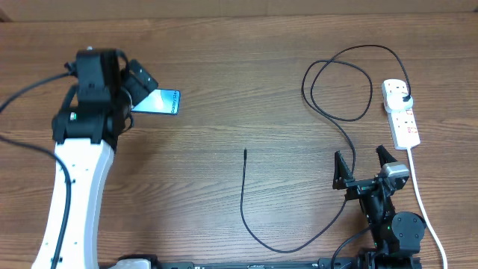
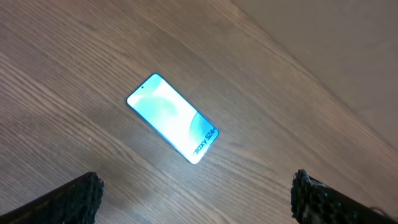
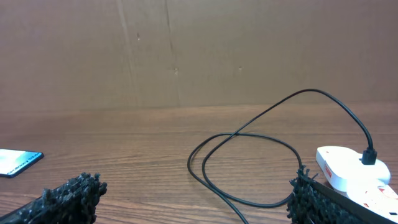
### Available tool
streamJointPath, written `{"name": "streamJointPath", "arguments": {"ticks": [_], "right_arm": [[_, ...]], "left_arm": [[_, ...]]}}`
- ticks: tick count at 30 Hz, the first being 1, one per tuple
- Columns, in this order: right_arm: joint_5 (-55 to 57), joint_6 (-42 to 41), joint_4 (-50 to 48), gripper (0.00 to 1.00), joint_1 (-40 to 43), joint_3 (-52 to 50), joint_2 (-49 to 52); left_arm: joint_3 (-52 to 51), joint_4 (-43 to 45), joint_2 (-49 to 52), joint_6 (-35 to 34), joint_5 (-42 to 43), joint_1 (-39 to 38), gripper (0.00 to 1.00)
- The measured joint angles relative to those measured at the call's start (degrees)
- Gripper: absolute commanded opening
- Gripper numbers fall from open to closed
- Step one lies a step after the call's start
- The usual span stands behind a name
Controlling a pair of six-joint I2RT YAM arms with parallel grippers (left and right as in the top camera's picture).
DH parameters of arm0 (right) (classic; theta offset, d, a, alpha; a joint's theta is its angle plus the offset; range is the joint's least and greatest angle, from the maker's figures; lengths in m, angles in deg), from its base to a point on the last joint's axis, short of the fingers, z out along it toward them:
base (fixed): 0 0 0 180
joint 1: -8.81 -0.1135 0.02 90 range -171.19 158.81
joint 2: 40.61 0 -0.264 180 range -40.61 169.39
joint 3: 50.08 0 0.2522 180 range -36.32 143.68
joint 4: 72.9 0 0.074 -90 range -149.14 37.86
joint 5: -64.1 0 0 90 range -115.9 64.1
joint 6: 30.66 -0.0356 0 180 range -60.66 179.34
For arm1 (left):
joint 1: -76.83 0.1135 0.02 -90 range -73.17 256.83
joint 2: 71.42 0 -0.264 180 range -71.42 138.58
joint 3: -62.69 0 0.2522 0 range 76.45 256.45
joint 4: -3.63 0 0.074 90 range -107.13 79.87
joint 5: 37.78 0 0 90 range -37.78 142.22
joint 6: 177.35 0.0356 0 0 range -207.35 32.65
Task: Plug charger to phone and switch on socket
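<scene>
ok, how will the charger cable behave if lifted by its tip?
Likely floppy: the charger lies in slack curves and loops, so it should droop and trail. Probably light, being thin. Its plug looks seated in the socket, so that end may tug.

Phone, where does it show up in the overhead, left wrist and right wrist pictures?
Overhead: the phone lies in the upper left, screen lit.
Left wrist: the phone sits near the centre, lying diagonally.
Right wrist: the phone is at the left edge, low in the picture.
Shared landmark: the wood-grain table under it.
</scene>
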Motion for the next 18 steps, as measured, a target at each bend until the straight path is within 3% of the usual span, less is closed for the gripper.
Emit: {"name": "streamJointPath", "arguments": {"ticks": [11, 18], "right_arm": [[-0.02, 0.02, 0.0, 1.0, 0.0, 0.0, 0.0], [-0.02, 0.02, 0.0, 1.0, 0.0, 0.0, 0.0]], "left_arm": [[18.69, -11.17, 18.01, -8.52, -8.44, -5.38, 1.0], [21.11, -15.04, 24.94, -20.37, -11.21, -6.21, 1.0]]}}
